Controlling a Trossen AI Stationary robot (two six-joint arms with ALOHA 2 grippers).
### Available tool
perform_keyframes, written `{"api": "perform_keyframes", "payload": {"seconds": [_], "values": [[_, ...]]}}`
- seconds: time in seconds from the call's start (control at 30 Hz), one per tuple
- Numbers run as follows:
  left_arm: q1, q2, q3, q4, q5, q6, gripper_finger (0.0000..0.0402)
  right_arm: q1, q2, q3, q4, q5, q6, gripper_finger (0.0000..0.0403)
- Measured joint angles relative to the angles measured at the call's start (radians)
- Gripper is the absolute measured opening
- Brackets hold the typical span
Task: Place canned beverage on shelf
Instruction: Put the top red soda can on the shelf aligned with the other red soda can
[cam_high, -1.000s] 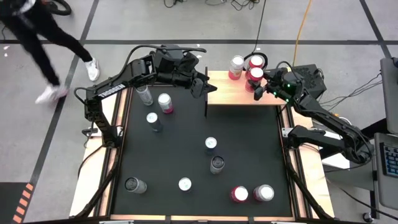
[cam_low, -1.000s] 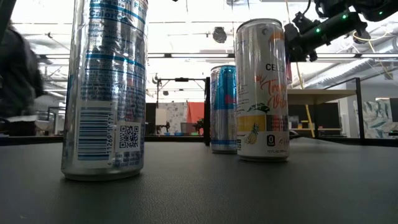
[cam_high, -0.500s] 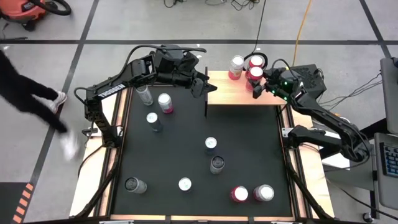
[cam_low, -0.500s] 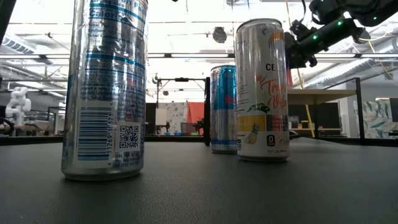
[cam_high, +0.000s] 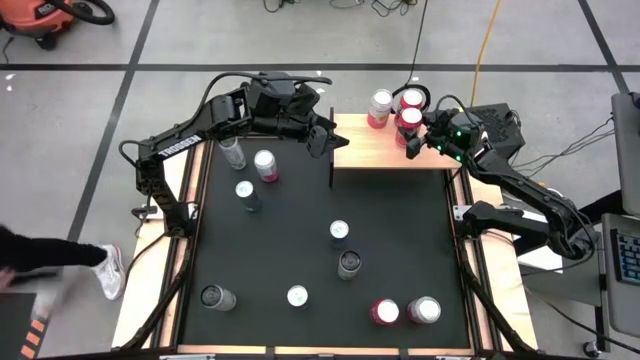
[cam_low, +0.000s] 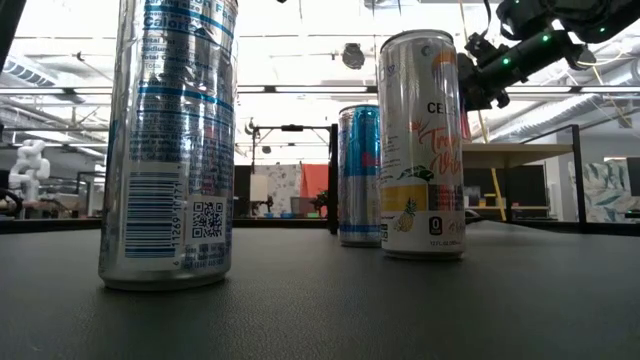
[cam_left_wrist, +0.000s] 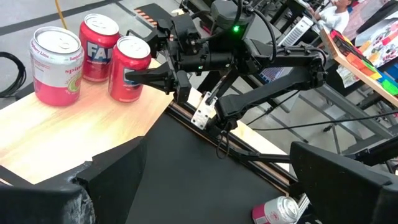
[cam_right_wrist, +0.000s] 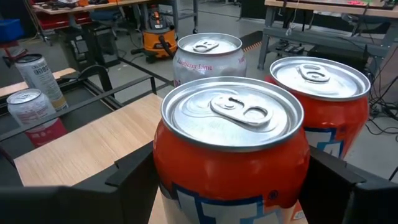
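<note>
Going from the left, the left claw (cam_high: 322, 141) hangs with its fingers spread wide and nothing between them, just off the shelf's left end at the far edge of the tabletop (cam_high: 300, 260); it has not moved across the earlier pictures. The shelf (cam_high: 370, 148) stands in the tabletop's far right corner, and three cans are grouped at the middle of its far edge. The right claw (cam_high: 412, 140) has its fingers on either side of the nearest of them, a red can (cam_high: 406, 121), which stands upright on the board beside a pink can (cam_left_wrist: 57, 65) and another red one (cam_left_wrist: 98, 38). Its fingers stand partly apart around the can's body; they are still gripping it. Compared with a second ago the right arm has shifted only slightly and has held steady over the last half second, so the can reads as set down, with release and withdrawal left to do. Nine more cans wait on the black tabletop. Off the tabletop's left side, a person has walked from the far end toward the near end.
</note>
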Motion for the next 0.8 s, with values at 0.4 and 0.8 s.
{"api": "perform_keyframes", "payload": {"seconds": [0.4,0.8], "values": [[0.000,0.000,0.000,0.000,0.000,0.001,0.0400,0.000,0.000,0.000,-0.032,0.001,-0.022,0.0286],[0.000,0.000,0.000,0.000,0.001,0.001,0.0400,0.000,0.027,0.001,-0.021,0.002,-0.013,0.0286]]}}
